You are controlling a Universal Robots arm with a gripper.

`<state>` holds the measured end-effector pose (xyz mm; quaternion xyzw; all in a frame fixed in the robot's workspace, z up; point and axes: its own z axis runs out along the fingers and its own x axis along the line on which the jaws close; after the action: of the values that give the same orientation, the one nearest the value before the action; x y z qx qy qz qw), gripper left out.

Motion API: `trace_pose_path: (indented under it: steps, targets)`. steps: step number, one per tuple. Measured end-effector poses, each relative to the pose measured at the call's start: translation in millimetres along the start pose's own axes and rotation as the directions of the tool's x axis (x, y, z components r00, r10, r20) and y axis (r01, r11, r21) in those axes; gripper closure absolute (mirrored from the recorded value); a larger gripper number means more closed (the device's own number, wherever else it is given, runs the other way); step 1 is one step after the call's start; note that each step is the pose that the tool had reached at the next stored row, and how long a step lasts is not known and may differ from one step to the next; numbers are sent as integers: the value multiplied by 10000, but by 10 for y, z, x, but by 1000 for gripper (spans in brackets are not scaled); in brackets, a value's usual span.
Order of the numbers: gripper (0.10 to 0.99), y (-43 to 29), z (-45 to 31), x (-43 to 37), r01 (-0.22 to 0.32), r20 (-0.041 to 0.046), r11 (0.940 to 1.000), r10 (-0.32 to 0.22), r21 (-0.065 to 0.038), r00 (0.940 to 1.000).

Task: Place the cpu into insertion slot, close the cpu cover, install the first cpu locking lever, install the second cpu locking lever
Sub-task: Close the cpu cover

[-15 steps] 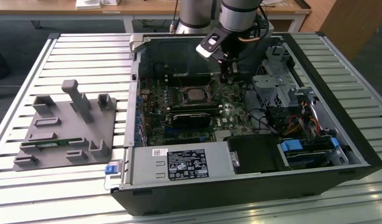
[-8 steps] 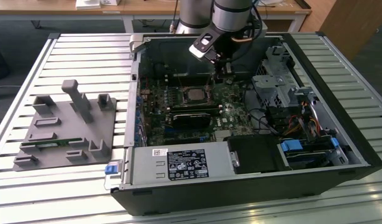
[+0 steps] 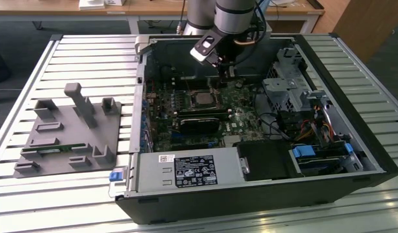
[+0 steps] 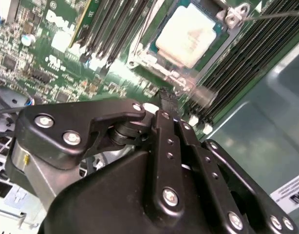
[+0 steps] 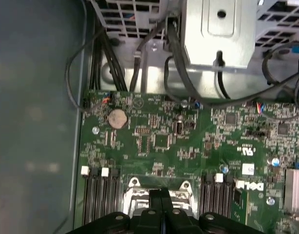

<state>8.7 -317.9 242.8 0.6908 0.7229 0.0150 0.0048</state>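
Exterior view first: the open PC case (image 3: 373, 160) lies on its side on the slatted surface (image 3: 88, 53), with a grey parts fixture (image 3: 66, 131) next to it on the exterior view's left. The arm comes down into the case. The pincer (image 3: 227, 80) hangs low over the motherboard (image 3: 241, 124), just past the far corner of the insertion slot (image 3: 202, 91), a bit toward the exterior view's right. The cpu (image 3: 202, 99) is already sitting in that slot, so it's near the pincer but not in it.

Second wrist view: this one has the good look at the chip. Its pale metallic face (image 4: 188, 36) lies flat in the socket with the cpu cover (image 4: 175, 77) framing it. The pincer (image 4: 165, 97) has its two fingers pressed together and I can't see anything between them. The tips are right by the cover's near edge. I can't tell if they actually touch it. Dark memory slots (image 4: 115, 29) run along both sides of the socket.

First wrist view: the fingers (image 5: 154, 197) are again shut tight against each other, right over the silver frame of the socket. Further along the board there's a coin battery (image 5: 117, 118), then the metal drive cage (image 5: 217, 34) with black cables (image 5: 103, 53) hanging around it.
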Motion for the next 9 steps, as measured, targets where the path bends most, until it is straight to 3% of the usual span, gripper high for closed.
trace_pose_path:
  steps: [9]
  targets:
    - [980,-53,94,-10,-2,10,10000,2,81,10000]
